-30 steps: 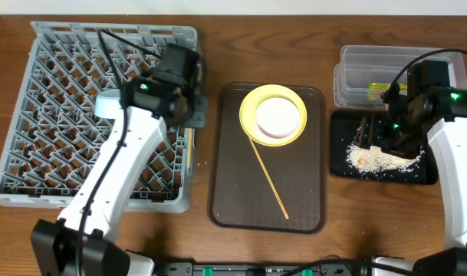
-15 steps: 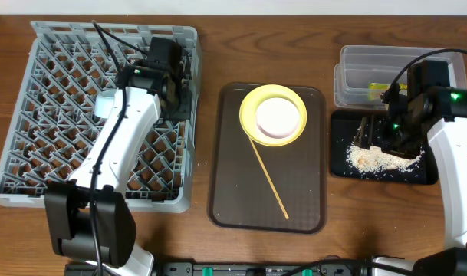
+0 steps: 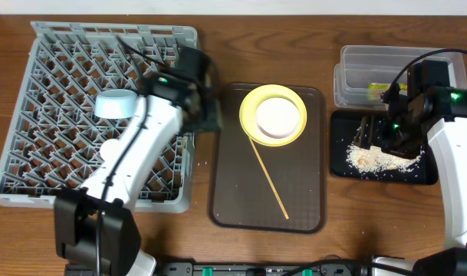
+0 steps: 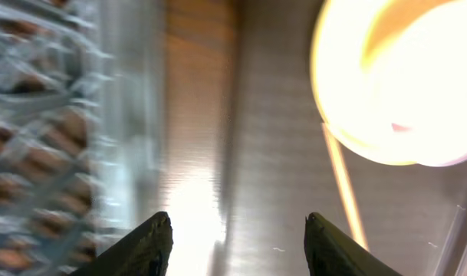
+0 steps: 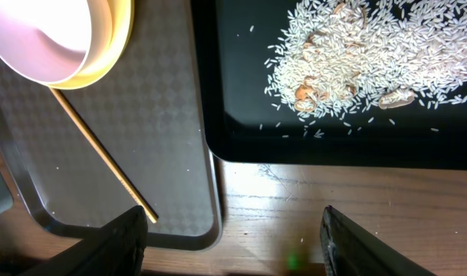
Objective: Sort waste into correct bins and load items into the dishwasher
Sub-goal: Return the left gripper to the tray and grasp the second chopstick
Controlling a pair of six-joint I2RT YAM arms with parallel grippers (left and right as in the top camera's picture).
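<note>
Left pincer (image 4: 237,230) swung from latticed grey rack (image 3: 110,29) toward round yellow plate (image 3: 246,115).

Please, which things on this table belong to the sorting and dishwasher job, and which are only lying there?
Belong to the job: grey dish rack, light blue bowl in it, yellow plate, white bowl on it, chopstick, clear tub, black tray, crumbs.

Only lying there: brown serving tray, under the plate and chopstick; wooden table.
</note>
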